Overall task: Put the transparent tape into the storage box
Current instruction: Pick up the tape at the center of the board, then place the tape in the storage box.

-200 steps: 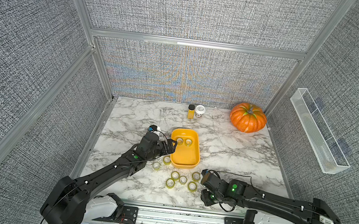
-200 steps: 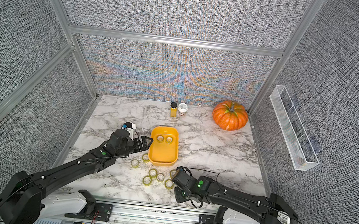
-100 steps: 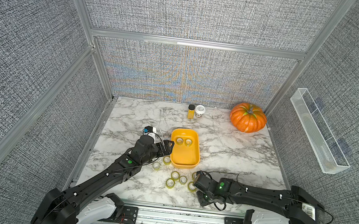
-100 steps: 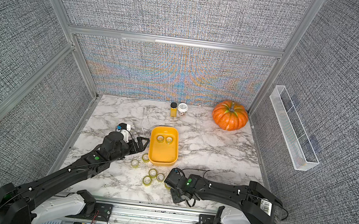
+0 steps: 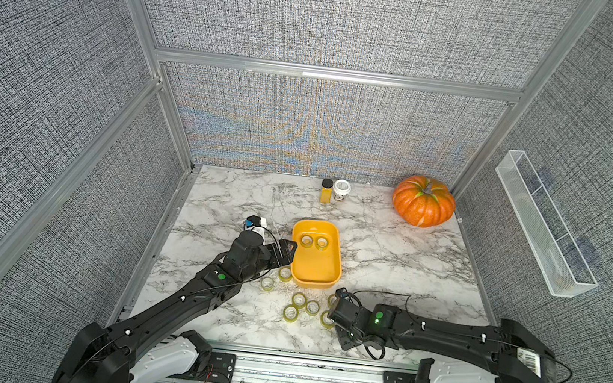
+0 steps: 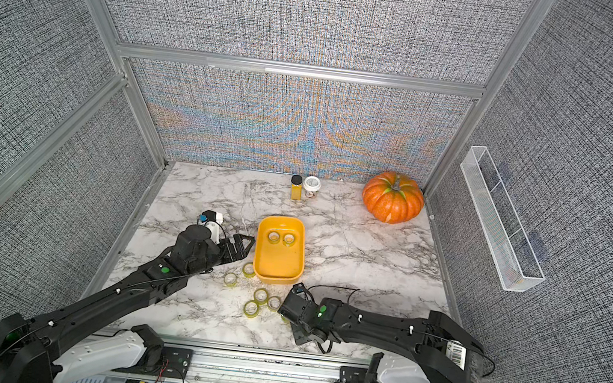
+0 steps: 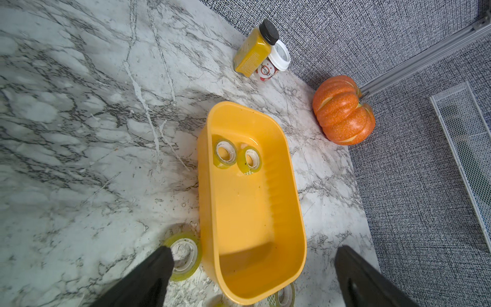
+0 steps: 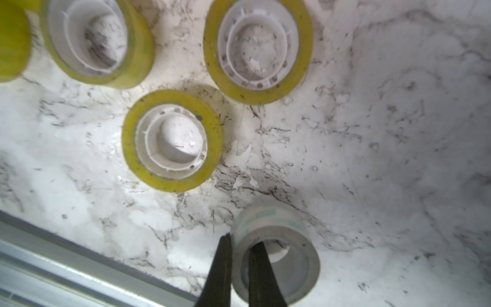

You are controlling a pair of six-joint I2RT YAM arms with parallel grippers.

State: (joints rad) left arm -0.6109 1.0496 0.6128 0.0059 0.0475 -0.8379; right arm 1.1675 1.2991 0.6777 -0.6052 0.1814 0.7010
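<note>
Marble tabletop (image 5: 388,249) inside grey fabric walls carries the storage box (image 5: 318,266) near its middle, with two tape rolls (image 5: 306,241) lying flat at the box's far end. Both top views show more yellow-green rolls (image 6: 261,294) scattered on the marble in front of the box, between the two arms, but there the right arm's wrist covers its own fingers.

Only the right wrist view settles that. The right gripper (image 8: 242,240) is clamped on the wall of a greyer roll (image 8: 276,220), one finger inside the core and one outside. Whether that roll is off the marble I cannot tell.

The left wrist view shows the left gripper (image 7: 252,253) spread wide and empty, its fingers (image 7: 159,265) either side of the box's near end, with one loose roll (image 7: 186,252) just beside the box's outer wall. A pumpkin (image 5: 423,207), a yellow bottle (image 5: 325,194) and a white-lidded jar (image 5: 341,188) stand at the back, outside the right wrist view.
</note>
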